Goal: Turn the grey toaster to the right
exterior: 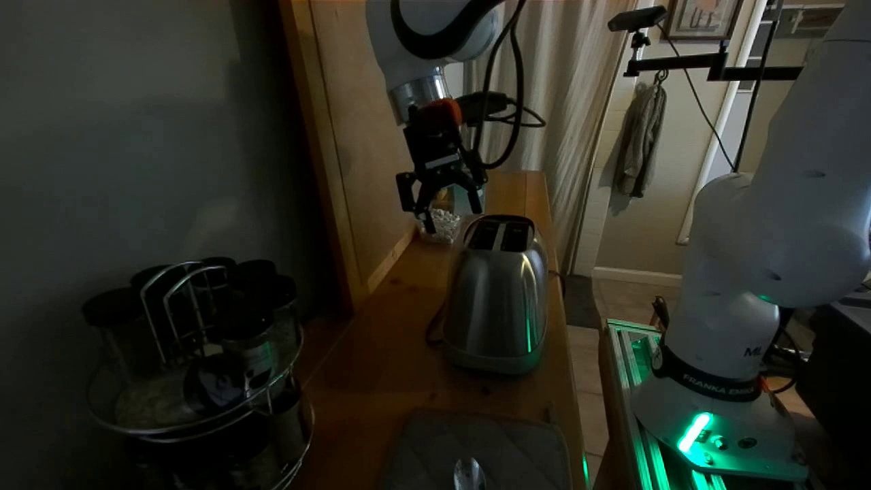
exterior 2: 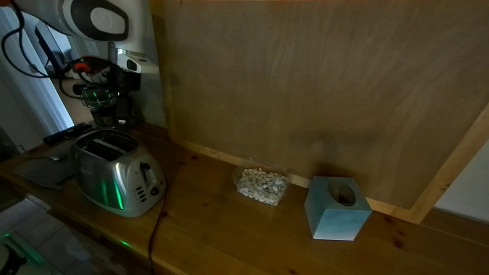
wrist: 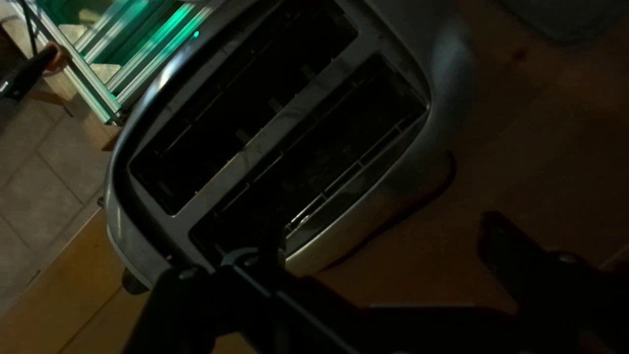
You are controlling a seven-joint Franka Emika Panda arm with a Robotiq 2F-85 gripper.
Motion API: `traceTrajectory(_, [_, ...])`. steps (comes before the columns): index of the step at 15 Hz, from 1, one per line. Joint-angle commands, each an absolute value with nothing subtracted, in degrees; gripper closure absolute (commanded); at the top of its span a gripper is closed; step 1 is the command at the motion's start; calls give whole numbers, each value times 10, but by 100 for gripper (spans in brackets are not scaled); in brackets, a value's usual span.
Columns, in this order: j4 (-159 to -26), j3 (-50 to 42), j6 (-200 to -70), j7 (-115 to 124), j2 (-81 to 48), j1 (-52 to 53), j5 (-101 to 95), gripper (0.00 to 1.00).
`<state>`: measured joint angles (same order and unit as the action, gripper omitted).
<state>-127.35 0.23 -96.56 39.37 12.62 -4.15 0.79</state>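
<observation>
The grey toaster point(exterior: 497, 306) stands upright on the wooden counter, with its two slots facing up. It also shows in an exterior view point(exterior 2: 103, 183), where its lever and knob end is visible, and in the wrist view point(wrist: 255, 142). My gripper point(exterior: 454, 216) is open and empty, pointing down above the toaster's height, near its top and to the wall side. In the wrist view the gripper point(wrist: 383, 226) has one dark finger overlapping the toaster's slot edge and the other over bare wood beside it. The finger does not touch the toaster. In an exterior view the fingertips are in view above the toaster.
A wooden panel point(exterior 2: 324, 84) runs along the counter's back. A tray of pebbles point(exterior 2: 263, 185) and a blue tissue box point(exterior 2: 338, 210) stand beside it. A spice rack point(exterior: 204, 367), a grey mat point(exterior: 435, 456) with a spoon point(exterior: 469, 473), and a power cord point(exterior 2: 154, 233) are also there.
</observation>
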Motion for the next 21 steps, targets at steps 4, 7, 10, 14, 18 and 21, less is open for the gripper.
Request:
traceTrajectory(4, [-1309,10,-974,471,143,-40,43,0])
traceTrajectory(7, [-1330,10,-985,489,153,-42,34,0])
traceTrajectory(10, [-1346,12,-1021,498,167,-43,23,0])
traceTrajectory(14, [-1363,14,-1052,522,179,-45,28,0])
traceTrajectory(18, [-1376,12,-1043,549,185,-48,33,0])
traceTrajectory(21, [-1384,11,-1044,560,190,-50,32,0])
